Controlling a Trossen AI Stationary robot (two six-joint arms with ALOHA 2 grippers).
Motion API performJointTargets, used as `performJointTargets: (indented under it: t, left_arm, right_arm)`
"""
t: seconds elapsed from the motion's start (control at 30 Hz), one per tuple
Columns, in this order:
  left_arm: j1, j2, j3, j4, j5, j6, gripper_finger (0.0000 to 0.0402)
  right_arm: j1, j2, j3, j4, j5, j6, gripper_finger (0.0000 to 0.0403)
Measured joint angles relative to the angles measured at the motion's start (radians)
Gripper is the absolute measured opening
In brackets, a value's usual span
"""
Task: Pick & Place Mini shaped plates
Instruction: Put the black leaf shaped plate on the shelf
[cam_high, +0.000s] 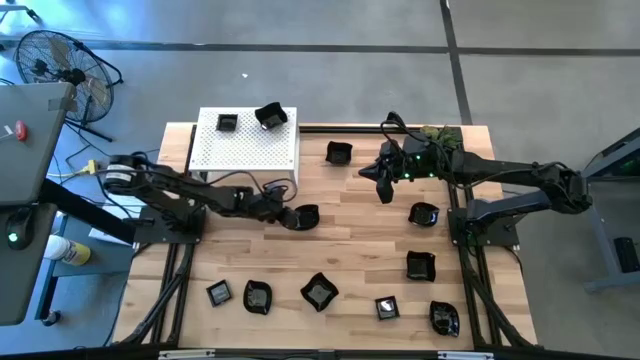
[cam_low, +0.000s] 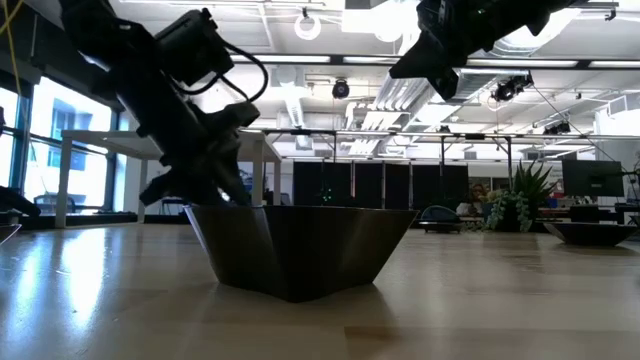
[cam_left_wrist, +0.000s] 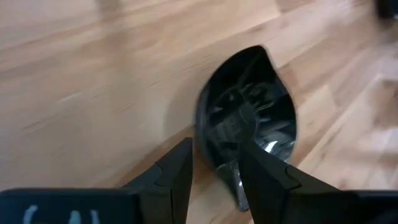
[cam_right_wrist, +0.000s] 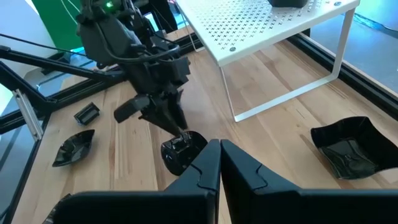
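Several small glossy black mini shaped plates lie on the wooden table. Two more sit on top of the white perforated stand. My left gripper reaches from the table's left to a rounded plate just in front of the stand; the left wrist view shows its fingers astride that plate's near rim. My right gripper hangs above the table's far middle, shut and empty. In the low view a big angular plate in front hides my left gripper's fingertips. My left gripper is part open around the rounded plate's rim, not yet gripping it, on the side toward the table's left. One finger stands inside the dish and the other finger outside. The fingers slant down from the left. The plate's base appears to rest on the table.
A row of plates lies along the near edge, others on the right and one beside the stand. A green sprig is at the far right. Bare wood lies between the two grippers.
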Motion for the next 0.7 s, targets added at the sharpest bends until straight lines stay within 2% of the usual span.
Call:
performJointTargets:
  t: [0.2,0.33,0.57,0.7]
  left_arm:
    - [0.000,0.041,0.000,0.059,0.014,0.000,0.0116]
    - [0.000,0.058,0.000,0.056,0.041,0.000,0.0085]
    - [0.000,0.059,0.000,0.057,0.061,0.029,0.0009]
    - [0.000,0.059,0.003,0.055,0.111,0.034,0.0009]
  right_arm:
    - [0.000,0.000,0.000,0.002,0.000,0.000,0.0007]
    - [0.000,0.000,0.000,0.003,0.000,0.001,0.0007]
    - [0.000,0.000,0.000,0.003,0.000,0.001,0.0007]
    - [0.000,0.001,0.000,0.003,0.000,0.001,0.0007]
